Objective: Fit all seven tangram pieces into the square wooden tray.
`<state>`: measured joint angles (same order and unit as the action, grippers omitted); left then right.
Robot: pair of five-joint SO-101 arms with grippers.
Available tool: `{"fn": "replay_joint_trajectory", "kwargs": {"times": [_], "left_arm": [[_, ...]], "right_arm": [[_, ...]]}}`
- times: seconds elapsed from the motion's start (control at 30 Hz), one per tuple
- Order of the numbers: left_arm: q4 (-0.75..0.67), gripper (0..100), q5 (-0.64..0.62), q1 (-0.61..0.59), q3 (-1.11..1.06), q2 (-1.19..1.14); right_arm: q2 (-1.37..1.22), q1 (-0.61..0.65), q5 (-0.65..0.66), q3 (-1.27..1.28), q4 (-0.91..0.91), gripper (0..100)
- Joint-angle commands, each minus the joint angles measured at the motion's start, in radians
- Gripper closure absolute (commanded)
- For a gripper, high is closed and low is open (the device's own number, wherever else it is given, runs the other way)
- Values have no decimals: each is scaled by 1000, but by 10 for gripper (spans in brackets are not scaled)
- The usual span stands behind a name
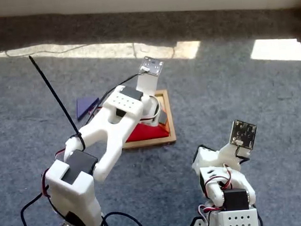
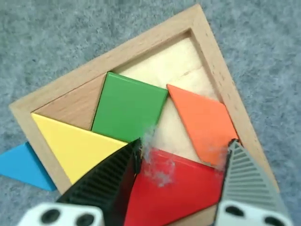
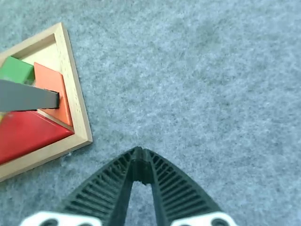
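Biggest thing here is the grey carpeted surface that everything sits on. The left arm is stretched out over the square wooden tray, and the right arm is tucked back by its base.

The tray lies flat on the carpet with five pieces in it. The red big triangle and the yellow big triangle sit side by side along one edge. The green square is touching the yellow one, and the orange parallelogram runs along the rim next to the red. There's bare wood between them.

A blue triangle is outside the tray, right up against its rim. The high view also shows a darker purple-blue triangle on the carpet off to the tray's side. Can't tell if it's the same piece.

The left pincer hangs over the tray with its fingers spread wide, straddling the red triangle and gripping nothing. The right pincer is closed up tight with nothing in it, over bare carpet near a tray corner.
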<state>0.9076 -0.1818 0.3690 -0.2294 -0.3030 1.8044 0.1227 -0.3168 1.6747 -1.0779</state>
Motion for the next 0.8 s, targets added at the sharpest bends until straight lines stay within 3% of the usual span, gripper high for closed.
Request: {"fn": "replay_joint_trajectory", "kwargs": {"times": [0.0, 0.43, 0.6, 0.77], "left_arm": [[38, 716, -8, -10, 73, -13], [60, 716, -8, 68, -44, 189], [61, 716, -3, -51, -104, 381], [61, 713, -2, -263, -154, 572]], "right_arm": [[2, -10, 2, 124, -1, 993], [2, -10, 2, 124, -1, 993], [2, -10, 2, 124, -1, 993], [2, -10, 2, 124, -1, 993]]}}
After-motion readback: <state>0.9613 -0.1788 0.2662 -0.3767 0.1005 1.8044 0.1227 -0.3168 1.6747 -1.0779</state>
